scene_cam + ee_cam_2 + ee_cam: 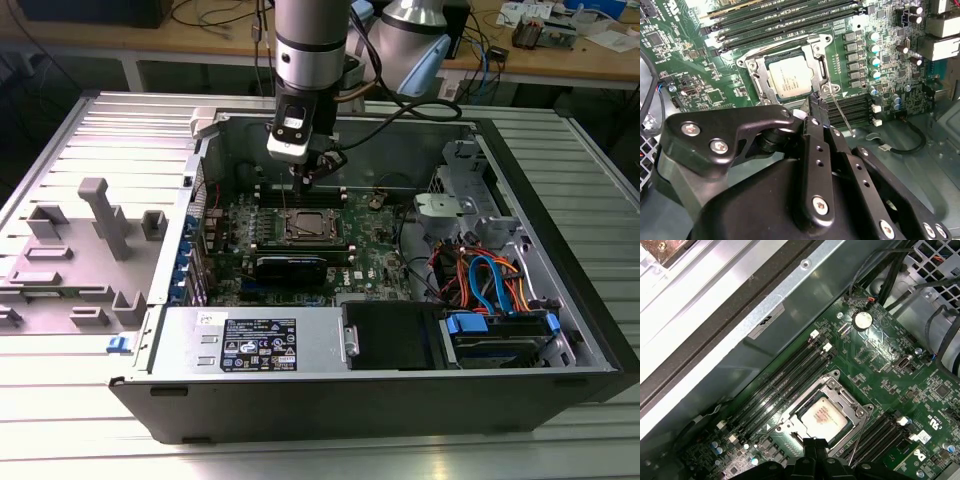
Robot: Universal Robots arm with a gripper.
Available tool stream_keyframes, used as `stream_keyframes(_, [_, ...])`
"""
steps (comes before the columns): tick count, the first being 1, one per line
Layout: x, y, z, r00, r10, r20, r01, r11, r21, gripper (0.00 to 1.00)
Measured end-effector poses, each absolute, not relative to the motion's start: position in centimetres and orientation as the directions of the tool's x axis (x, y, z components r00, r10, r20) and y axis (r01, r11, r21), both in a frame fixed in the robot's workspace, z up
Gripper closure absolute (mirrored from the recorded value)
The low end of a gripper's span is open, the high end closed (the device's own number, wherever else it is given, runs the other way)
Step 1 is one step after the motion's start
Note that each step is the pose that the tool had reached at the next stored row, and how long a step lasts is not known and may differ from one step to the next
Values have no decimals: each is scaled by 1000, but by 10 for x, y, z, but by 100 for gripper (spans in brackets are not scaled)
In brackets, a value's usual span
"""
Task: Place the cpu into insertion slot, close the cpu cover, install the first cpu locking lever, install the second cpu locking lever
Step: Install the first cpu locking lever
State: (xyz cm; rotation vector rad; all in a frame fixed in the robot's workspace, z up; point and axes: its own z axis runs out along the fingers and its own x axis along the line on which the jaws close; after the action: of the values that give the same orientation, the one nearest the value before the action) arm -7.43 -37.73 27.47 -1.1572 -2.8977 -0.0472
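The cpu [789,75] lies flat in the motherboard socket, its silver-grey top showing in both wrist views [823,416]. The cpu cover [819,60] is down around it as a silver frame [842,396]. A thin metal locking lever [842,117] stands loose at one side of the socket [858,439]. My gripper [816,107] is shut with nothing visibly between its fingers, its tips at the socket's edge right by that lever [815,444]. In the exterior view the gripper [316,172] hangs just above the socket [305,228].
Black memory slots [785,20] run along one side of the socket and more [855,105] on the other. The open computer case [560,250] has bundled cables [490,280], a black card [290,268] and a power supply [255,345]. A grey fixture tray [90,250] sits at the exterior view's left.
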Motion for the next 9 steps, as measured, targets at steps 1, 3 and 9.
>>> stream_keyframes(1, [-74, -377, 275, -729, 683, 31, 684, 729, 20, 89])
stream_keyframes(3, [-74, -377, 275, -738, 674, 31, 675, 738, 20, 89])
stream_keyframes(9, [-74, -377, 275, -752, 658, 31, 659, 752, 20, 89])
